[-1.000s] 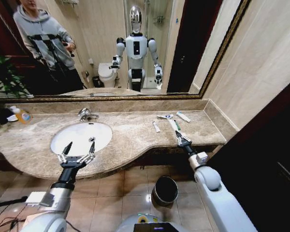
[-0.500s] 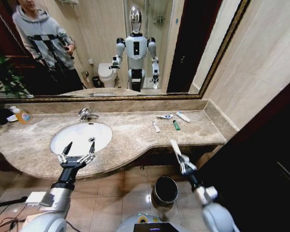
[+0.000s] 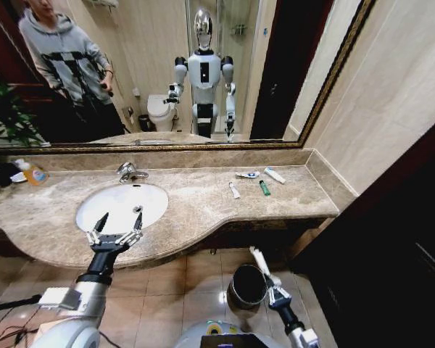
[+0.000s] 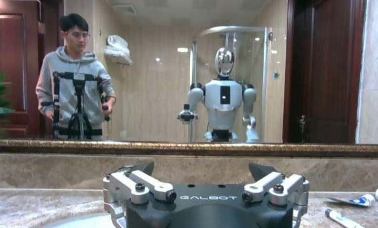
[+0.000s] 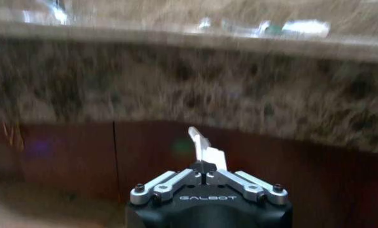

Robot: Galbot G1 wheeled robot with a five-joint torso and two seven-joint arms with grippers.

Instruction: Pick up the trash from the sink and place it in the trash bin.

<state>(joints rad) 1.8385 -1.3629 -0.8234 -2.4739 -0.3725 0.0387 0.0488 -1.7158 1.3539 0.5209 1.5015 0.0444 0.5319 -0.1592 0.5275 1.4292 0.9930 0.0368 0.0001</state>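
Note:
My right gripper hangs low beside the trash bin, shut on a white tube that sticks up just past the bin's rim. In the right wrist view the shut right gripper holds the white tube in front of the dark wood below the counter's marble face. Several pieces of trash lie on the counter right of the sink, one with a green cap. My left gripper stands open over the basin's front edge. In its wrist view the left gripper has spread jaws.
A chrome faucet stands behind the basin and a yellow-orange bottle at the counter's far left. A mirror runs along the back wall. The bin stands on the tiled floor below the counter edge. A dark door panel is close on the right.
My right arm has gone down from the counter's front edge to beside the bin, carrying the white tube. The left arm has stayed put.

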